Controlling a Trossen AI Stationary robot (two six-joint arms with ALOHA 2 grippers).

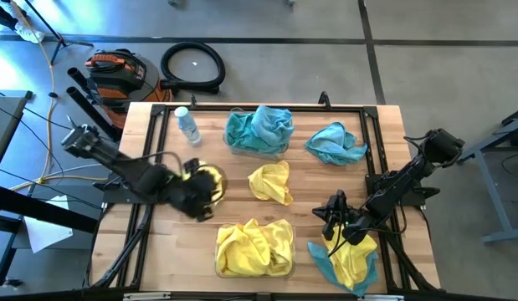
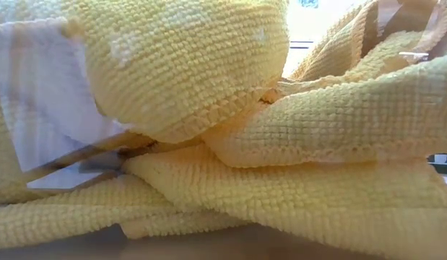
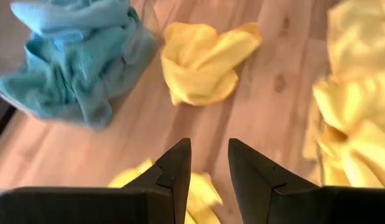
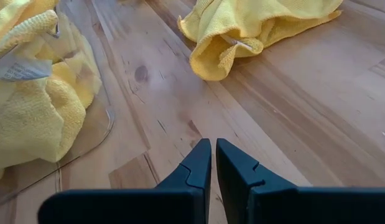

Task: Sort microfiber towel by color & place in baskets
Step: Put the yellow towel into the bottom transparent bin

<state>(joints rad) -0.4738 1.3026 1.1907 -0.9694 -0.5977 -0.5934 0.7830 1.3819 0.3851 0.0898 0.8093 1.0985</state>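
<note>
The left gripper (image 3: 209,165), fingers narrowly parted and empty, hangs high over 1 yellow towel (image 3: 192,193), while the right gripper (image 4: 213,163), fingers nearly closed, is low over the table.

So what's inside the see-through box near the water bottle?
Teal-blue towels are heaped inside that clear basket, spilling over its rim. Whatever lies underneath the heap, at the basket's bottom, is covered, so I can't tell.

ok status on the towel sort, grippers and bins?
Left gripper open over a yellow towel. Right gripper shut, empty, near front-right pile. Yellow bin and teal bin loaded; loose yellow mid-table.
</note>
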